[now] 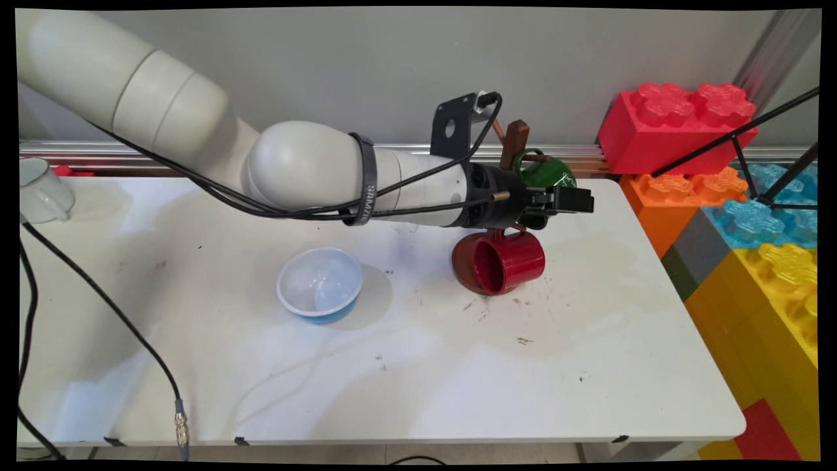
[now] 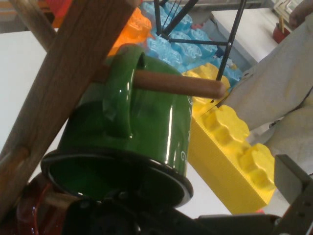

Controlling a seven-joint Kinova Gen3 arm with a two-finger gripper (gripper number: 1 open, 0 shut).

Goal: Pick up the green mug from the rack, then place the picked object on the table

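Tool (image 1: 579,199) beside hanging green mug (image 2: 132,132)

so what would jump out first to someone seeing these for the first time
The white arm stretching across the table from the upper left, its pincer right at a wooden mug tree near the far edge. A green mug hangs by its handle on a peg there, with a red mug lower down. Giant coloured toy bricks are stacked at the right.
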